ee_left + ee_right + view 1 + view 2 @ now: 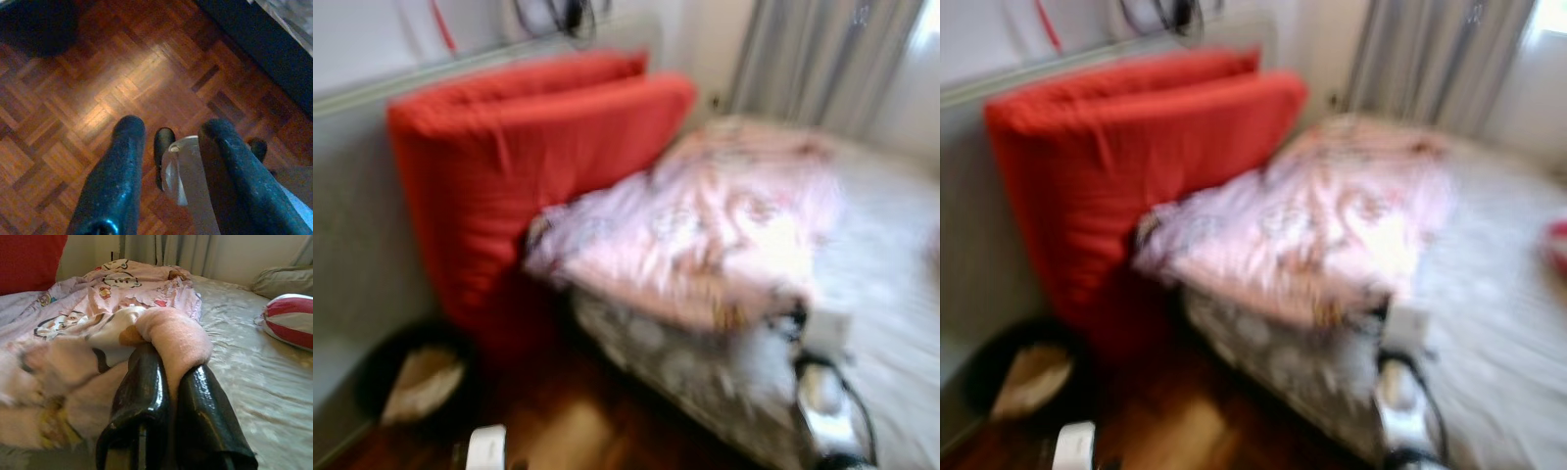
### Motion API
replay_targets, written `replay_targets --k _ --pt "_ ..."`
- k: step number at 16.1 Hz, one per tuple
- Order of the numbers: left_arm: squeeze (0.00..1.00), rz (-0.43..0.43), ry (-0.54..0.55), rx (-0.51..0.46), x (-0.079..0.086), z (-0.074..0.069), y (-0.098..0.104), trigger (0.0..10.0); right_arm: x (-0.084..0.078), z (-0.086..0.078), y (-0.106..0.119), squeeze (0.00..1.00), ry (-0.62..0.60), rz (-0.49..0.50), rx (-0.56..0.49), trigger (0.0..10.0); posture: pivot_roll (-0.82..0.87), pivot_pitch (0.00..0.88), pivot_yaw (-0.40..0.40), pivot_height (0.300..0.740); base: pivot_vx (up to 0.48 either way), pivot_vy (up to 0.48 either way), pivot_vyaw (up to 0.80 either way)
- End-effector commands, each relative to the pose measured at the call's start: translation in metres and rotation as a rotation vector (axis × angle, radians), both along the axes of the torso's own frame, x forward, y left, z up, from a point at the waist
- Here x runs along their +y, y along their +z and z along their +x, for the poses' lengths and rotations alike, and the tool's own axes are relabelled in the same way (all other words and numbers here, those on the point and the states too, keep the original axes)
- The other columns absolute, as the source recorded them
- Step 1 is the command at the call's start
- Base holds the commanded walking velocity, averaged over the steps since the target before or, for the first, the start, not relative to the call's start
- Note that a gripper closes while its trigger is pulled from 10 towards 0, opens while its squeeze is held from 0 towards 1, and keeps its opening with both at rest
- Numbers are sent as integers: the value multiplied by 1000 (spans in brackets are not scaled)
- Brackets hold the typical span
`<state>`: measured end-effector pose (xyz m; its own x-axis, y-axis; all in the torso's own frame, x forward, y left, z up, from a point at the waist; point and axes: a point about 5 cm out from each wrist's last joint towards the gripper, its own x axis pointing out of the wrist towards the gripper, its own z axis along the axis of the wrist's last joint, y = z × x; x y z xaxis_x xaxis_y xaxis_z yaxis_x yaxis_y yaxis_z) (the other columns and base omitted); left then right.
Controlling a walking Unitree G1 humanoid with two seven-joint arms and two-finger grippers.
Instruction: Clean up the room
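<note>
Right gripper [168,377] pinches a fold of the fleecy pink cartoon-print blanket [122,328] on the bed [254,382]; left gripper [168,147] hangs spread over glossy parquet floor [98,88]

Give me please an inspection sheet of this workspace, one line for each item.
Surface: bed, grey sheet; parquet floor beside it.
Job's things: pink blanket piled on the bed.
Clutter: striped red-white cushion; dark bin on the floor.
Grippers: right pincer shut on a blanket fold; left pincer open above the floor.
Cables: dark ones on the wall, blurred.
Surroundings: red cushions, curtain.
</note>
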<state>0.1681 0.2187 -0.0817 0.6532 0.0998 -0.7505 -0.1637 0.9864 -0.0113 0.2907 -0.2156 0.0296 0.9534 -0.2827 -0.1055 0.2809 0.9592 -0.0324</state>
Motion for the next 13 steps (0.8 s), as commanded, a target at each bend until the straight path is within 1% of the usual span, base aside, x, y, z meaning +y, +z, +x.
replay_targets --k 1,2,3,4,6,8,9,10,11,13 --pt "0 2 -10 15 -1 -2 -1 10000 0 4 6 0 14 -10 -27 10000 75 0 -37 740 0 0 0" --pt "0 4 -11 16 -1 -2 -1 10000 4 3 1 0 39 6 8 10000 73 0 -37 740 0 0 0" --pt "0 4 -14 18 -2 -2 -2 10000 12 -2 -12 0 101 21 95 10000 73 0 -38 740 0 0 0" --pt "0 4 -14 19 -2 -2 -2 10000 17 -4 -18 0 133 35 135 10000 74 0 -38 740 0 0 0" --pt "0 3 -14 20 -2 -3 -2 10000 22 -8 -26 0 171 8 206 10000 74 0 -37 740 0 0 0" --pt "0 2 -15 24 -2 -4 -2 10000 21 -11 -32 0 156 4 247 10000 74 0 -36 740 0 0 0" --pt "0 1 -16 27 -2 -4 -3 10000 18 -15 -37 0 147 -13 310 10000 72 0 -36 740 0 0 0" --pt "0 1 -17 27 -2 -5 -3 10000 18 -16 -39 0 150 -16 328 10000 72 0 -36 740 0 0 0" --pt "0 -1 -18 29 -2 -5 -3 10000 17 -19 -44 0 154 -20 369 10000 72 0 -37 740 0 0 0" --pt "0 -4 -19 29 -3 -5 -3 10000 15 -21 -46 0 140 -28 394 10000 73 0 -36 740 0 0 0"
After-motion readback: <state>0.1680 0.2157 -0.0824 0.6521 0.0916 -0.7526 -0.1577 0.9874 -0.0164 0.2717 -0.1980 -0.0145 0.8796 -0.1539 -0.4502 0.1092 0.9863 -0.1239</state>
